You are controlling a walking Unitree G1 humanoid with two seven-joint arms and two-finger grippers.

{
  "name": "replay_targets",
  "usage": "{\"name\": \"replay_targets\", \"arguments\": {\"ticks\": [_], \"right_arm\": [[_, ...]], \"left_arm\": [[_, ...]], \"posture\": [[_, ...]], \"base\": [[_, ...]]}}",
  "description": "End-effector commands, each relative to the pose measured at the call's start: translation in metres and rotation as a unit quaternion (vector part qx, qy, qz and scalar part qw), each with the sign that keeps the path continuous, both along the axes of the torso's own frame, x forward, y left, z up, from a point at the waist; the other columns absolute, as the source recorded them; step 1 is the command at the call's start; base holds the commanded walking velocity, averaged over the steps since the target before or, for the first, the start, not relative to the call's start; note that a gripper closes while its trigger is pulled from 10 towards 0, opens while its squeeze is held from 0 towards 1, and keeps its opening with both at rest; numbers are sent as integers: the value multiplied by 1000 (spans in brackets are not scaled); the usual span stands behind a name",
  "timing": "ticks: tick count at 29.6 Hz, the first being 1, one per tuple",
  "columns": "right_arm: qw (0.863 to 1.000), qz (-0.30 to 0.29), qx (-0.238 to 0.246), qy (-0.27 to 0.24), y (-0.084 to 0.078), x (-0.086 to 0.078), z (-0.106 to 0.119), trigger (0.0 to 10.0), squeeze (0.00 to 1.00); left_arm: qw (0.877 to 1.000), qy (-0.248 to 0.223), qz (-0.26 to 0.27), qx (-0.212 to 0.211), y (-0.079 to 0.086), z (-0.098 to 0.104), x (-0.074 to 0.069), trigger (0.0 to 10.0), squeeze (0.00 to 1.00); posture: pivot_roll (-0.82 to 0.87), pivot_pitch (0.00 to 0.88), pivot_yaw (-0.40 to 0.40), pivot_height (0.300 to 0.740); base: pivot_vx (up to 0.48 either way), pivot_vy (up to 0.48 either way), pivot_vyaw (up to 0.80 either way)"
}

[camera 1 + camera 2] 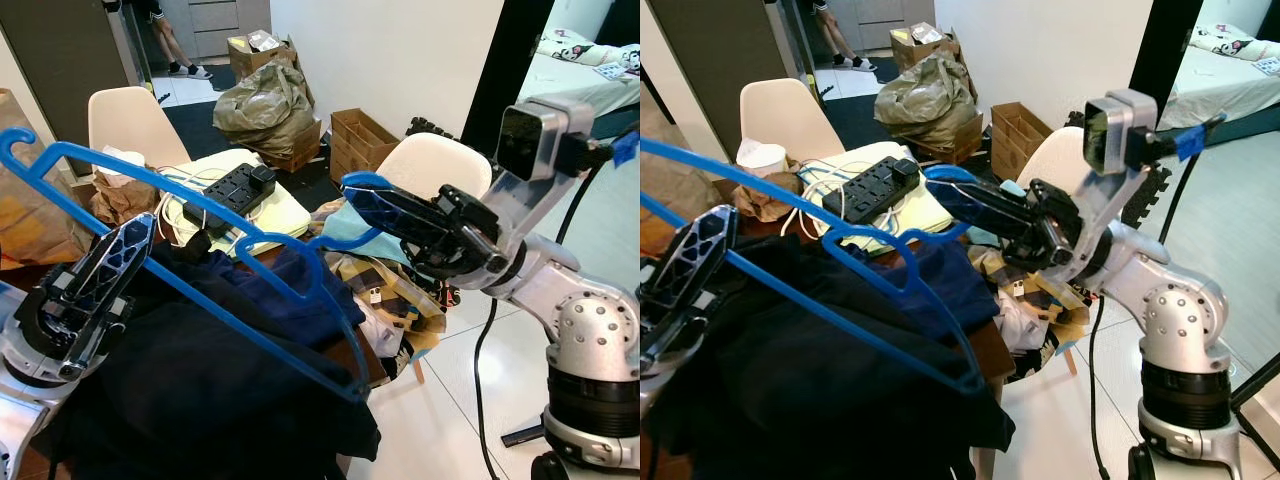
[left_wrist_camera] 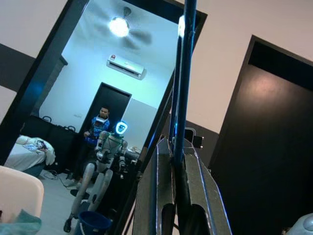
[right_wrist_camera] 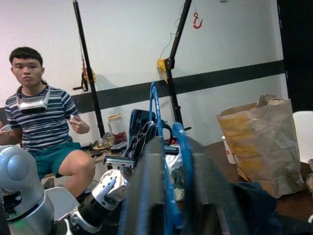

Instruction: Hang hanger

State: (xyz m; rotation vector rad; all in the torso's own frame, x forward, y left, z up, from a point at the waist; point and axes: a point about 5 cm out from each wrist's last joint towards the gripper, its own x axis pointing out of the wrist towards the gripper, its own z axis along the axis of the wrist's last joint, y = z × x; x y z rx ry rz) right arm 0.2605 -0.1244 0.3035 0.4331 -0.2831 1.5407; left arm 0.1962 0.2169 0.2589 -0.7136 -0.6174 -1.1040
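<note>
Two sets of jaws were each clamped on the one blue hanger [image 1: 200, 215]: the left gripper [image 1: 105, 262] gripping its long bar near the far end, the right gripper [image 1: 395, 210] pinching the hook. Held above the bench's dark clothes [image 1: 200, 380], it looked light, thin and springy, likely to flex; holding both ends seemed sensible. Behind lay one power strip [image 1: 232, 187] and two chairs [image 1: 125, 120].
</note>
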Motion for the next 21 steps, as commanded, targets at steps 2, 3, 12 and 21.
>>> {"name": "replay_targets", "arguments": {"ticks": [2, 3, 12, 21], "right_arm": [[1000, -11, -7, 5, 1, 3, -6, 10000, 1000], [1000, -11, -7, 5, 1, 3, -6, 10000, 1000], [998, 2, -55, 8, -7, -2, -22, 10000, 1000], [996, 22, -90, -1, 18, -8, -34, 10000, 0]], "left_arm": [[1000, -21, 0, 9, 0, 9, -5, 0, 0], [1000, -21, 0, 9, 0, 9, -5, 0, 0], [999, -34, -4, 11, 1, 17, -7, 0, 0], [999, -32, -15, 10, -3, 17, -6, 0, 0]], "posture": [[-28, 42, -6, 740], [-28, 42, -6, 740], [-30, 42, 0, 740], [-23, 40, 3, 740]], "base": [[0, 0, 0], [0, 0, 0], [0, 0, 0], [0, 0, 0]]}}
